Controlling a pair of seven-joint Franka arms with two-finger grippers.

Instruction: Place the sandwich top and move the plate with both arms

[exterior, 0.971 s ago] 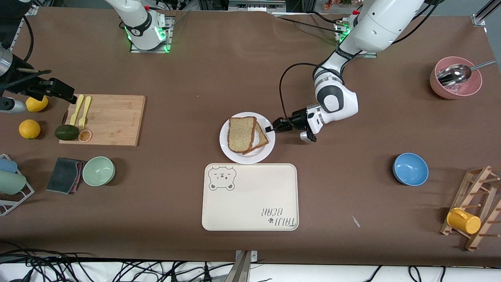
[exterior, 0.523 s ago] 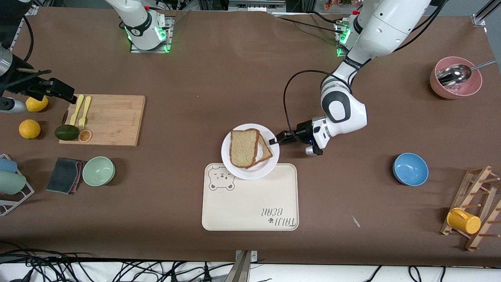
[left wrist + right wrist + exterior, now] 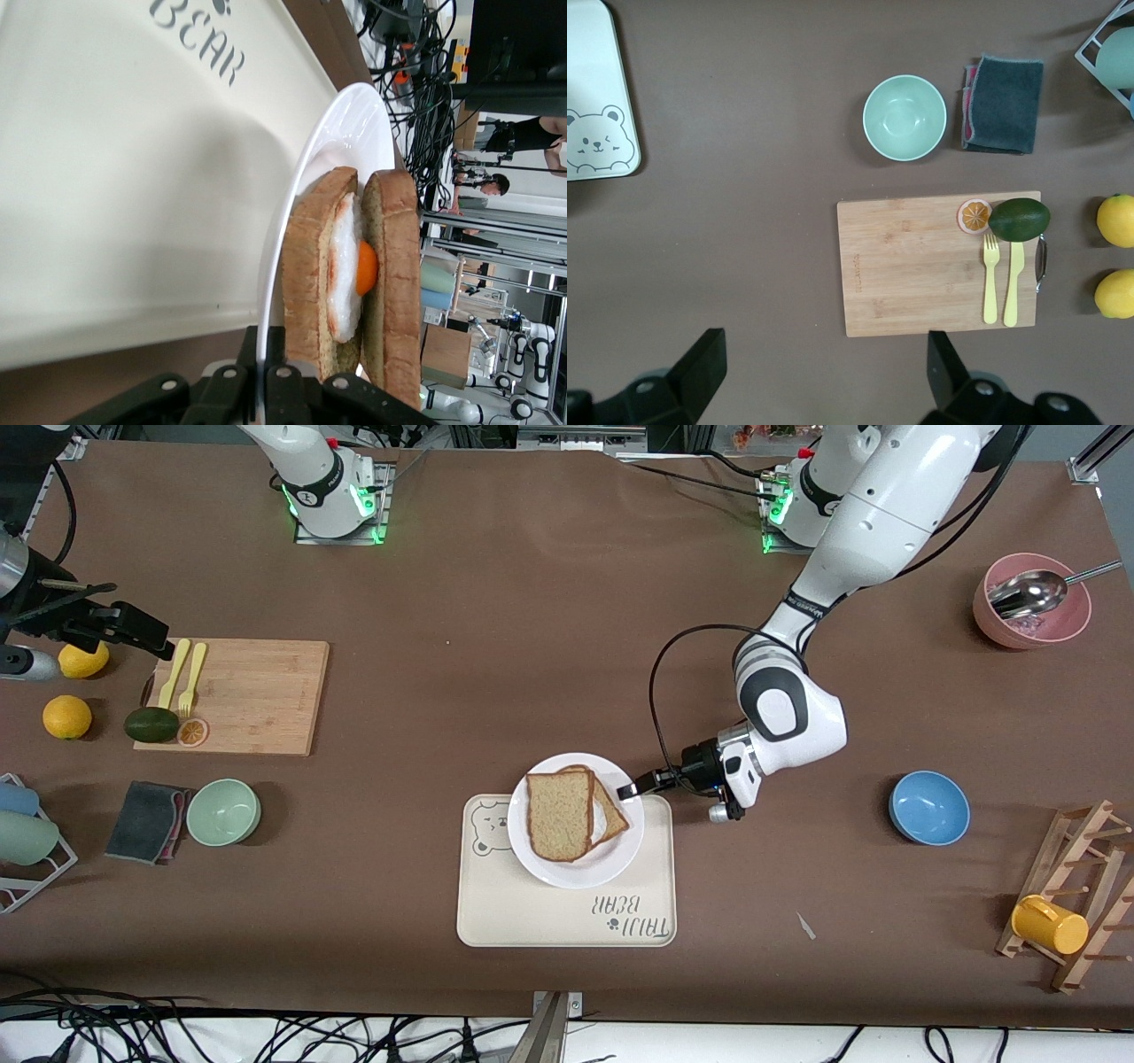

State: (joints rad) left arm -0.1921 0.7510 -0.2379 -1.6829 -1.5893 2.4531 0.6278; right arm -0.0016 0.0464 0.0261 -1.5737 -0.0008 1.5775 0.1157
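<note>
Two slices sit on the plate point(image 3: 576, 868) — the sandwich top point(image 3: 560, 815) lies over a darker slice point(image 3: 613, 821) bearing a fried egg point(image 3: 353, 273), whose yolk shows between the two in the left wrist view. The plate is over the cream tray point(image 3: 532, 912), covering part of its bear drawing at the edge farther from the front camera. The left gripper point(image 3: 631, 789) is clamped on the plate's rim at the side toward the left arm's end of the table. The right gripper point(image 3: 819, 372) waits with its fingers spread wide, holding nothing, above the bare table next to the wooden cutting board point(image 3: 921, 266) — a green bowl point(image 3: 904, 118) and a grey cloth point(image 3: 1001, 104) lie near.
</note>
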